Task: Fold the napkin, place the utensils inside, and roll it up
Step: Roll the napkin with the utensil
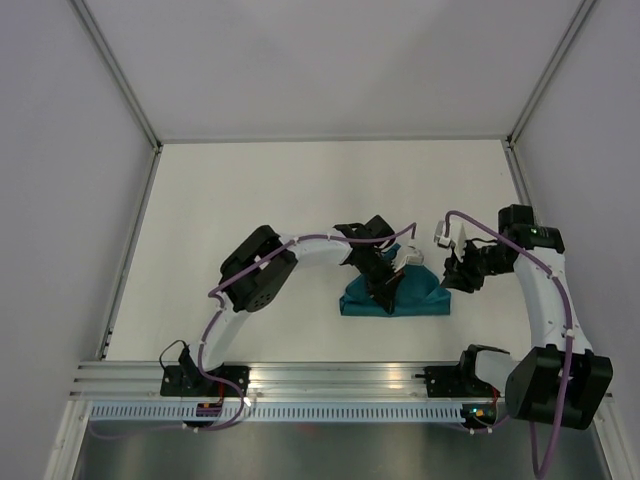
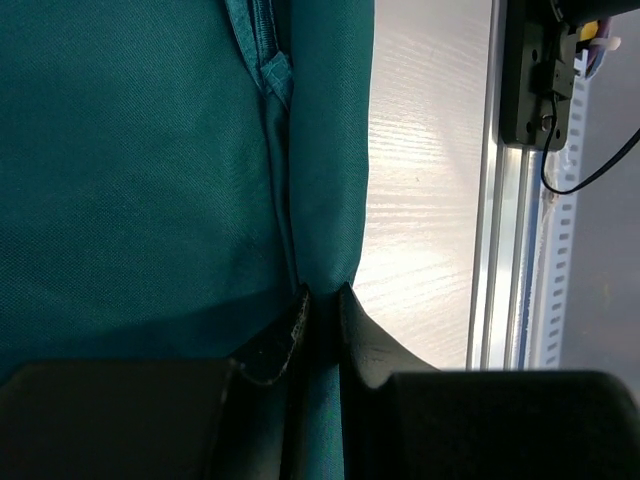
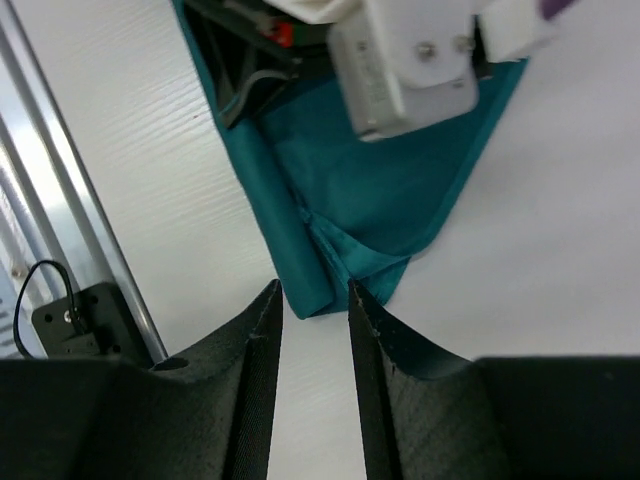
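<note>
Napkin (image 1: pixel 400 298) mid-table, folded, rolled along its 6 o'clock edge. Knife not visible; judged inside, unconfirmed. Left gripper (image 2: pixel 320 300) fingers pinch roll. Right gripper (image 3: pixel 312 300) fingers spread, empty, at napkin's 3 o'clock corner. Rolling incomplete: flat cloth left toward 12 o'clock.

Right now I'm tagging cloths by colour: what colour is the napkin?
The napkin is plain teal blue-green, clearest in the left wrist view.

Napkin (image 2: pixel 150 180) is showing fine-woven matt cloth. Table (image 2: pixel 425 200) is looking faintly grained, smooth; near rail (image 2: pixel 497 260) is gleaming, brushed metal.
</note>
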You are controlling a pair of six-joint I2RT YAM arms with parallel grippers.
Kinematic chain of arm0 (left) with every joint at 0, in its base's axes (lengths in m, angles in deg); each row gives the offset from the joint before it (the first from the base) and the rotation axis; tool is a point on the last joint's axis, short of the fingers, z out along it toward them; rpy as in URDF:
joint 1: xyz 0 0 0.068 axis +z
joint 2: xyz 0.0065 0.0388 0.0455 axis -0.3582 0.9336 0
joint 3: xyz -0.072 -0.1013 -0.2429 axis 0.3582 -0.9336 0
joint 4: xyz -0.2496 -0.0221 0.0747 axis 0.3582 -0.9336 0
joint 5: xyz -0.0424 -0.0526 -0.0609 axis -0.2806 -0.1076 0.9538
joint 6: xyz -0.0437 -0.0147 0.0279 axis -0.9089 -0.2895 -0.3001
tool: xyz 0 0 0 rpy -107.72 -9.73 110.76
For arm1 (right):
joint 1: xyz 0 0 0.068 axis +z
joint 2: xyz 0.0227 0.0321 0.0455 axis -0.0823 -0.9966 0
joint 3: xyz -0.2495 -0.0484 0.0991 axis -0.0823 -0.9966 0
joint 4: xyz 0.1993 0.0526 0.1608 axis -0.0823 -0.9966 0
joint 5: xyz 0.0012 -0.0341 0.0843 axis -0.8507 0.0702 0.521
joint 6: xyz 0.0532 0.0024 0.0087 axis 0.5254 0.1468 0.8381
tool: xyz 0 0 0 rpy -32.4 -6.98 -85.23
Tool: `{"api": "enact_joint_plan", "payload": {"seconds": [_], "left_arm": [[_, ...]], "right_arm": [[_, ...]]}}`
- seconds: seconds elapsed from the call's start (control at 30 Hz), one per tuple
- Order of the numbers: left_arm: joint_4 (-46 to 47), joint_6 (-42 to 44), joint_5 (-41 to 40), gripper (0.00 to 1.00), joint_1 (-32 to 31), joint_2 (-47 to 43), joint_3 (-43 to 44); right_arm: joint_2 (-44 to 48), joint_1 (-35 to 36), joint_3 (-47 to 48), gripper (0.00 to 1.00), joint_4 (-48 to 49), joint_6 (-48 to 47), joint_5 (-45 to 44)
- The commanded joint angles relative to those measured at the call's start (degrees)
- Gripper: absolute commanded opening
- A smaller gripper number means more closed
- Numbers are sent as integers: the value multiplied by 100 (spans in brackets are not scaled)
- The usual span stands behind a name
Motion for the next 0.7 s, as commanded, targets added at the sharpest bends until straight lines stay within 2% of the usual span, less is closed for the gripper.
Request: {"api": "enact_joint_plan", "payload": {"seconds": [0.0, 0.1, 0.13, 0.17, 0.23, 0.4, 0.67], "left_arm": [[-751, -131, -589, 6, 72, 548, -66], [-821, -210, -580, 6, 133, 688, 66], [-882, -245, -554, 6, 151, 715, 92], [-883, -272, -545, 6, 177, 741, 110], [-892, -342, -536, 6, 203, 768, 145], [-900, -492, -545, 6, 283, 847, 189], [-927, -615, -457, 7, 379, 917, 198]], "right_arm": [[139, 166, -70, 39, -1308, -1470, 462], [516, 605, -369, 43, -371, -725, 164], [614, 980, -587, 43, -37, -69, -11], [702, 1271, -711, 43, 637, 225, -344], [782, 1886, -983, 44, 1360, 813, -662], [360, 2758, -1309, 42, 2040, 1273, -1189], [518, 3787, -2329, 43, 3815, 1783, -2315]]}}
